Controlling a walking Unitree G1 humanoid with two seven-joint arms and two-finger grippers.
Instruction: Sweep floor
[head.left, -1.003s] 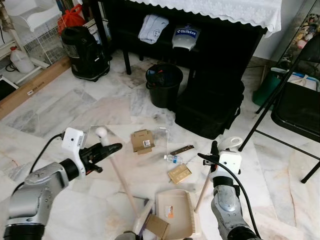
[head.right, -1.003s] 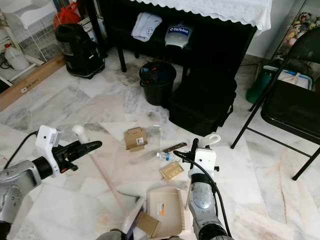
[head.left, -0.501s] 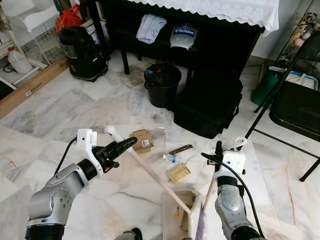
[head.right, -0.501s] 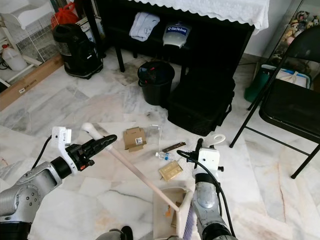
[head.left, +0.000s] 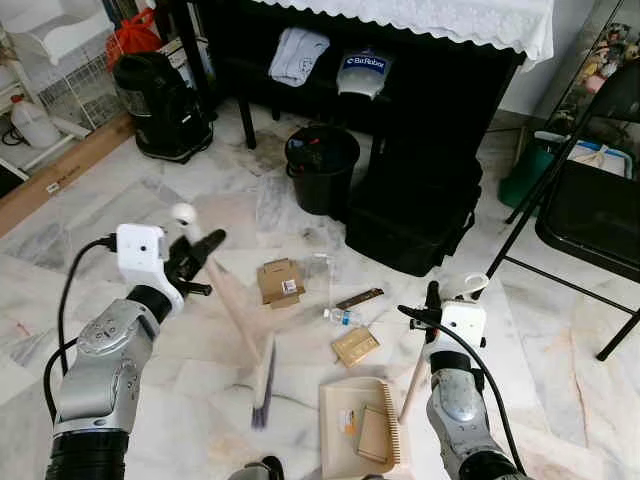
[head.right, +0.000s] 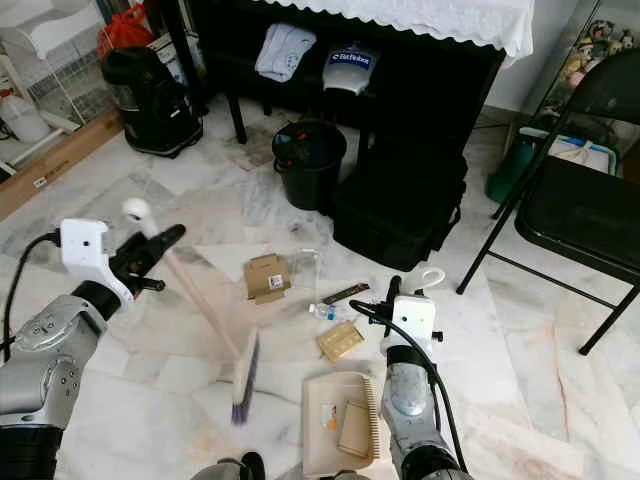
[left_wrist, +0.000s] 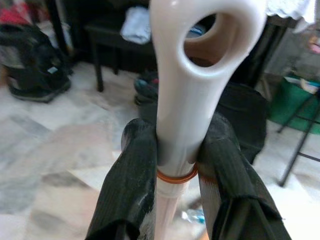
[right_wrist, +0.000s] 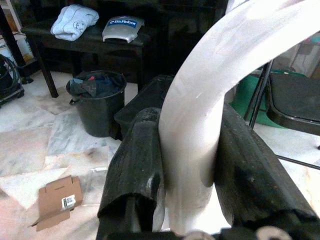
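My left gripper (head.left: 205, 247) is shut on the top of a pale broom handle (head.left: 226, 296), just below its white looped end (left_wrist: 200, 45). The blurred broom head (head.left: 262, 386) hangs low over the marble floor, left of the beige dustpan (head.left: 335, 452). A flat cardboard piece (head.left: 373, 434) lies in the pan. My right gripper (head.left: 432, 302) is shut on the dustpan's upright white handle (right_wrist: 200, 125). On the floor beyond lie a small cardboard box (head.left: 281, 281), a little bottle (head.left: 345, 317), a brown packet (head.left: 357, 346) and a dark strip (head.left: 361, 298).
A black bin (head.left: 322, 168) and a black bag (head.left: 415, 205) stand ahead under a dark table. A folding chair (head.left: 590, 200) is at the right, a black vacuum (head.left: 160, 92) at the far left. A clear plastic sheet (head.left: 321, 268) lies by the box.
The broom head has swung from the dustpan back to the left, blurred in motion. My left arm drew back to the left. The cardboard piece now lies inside the pan.
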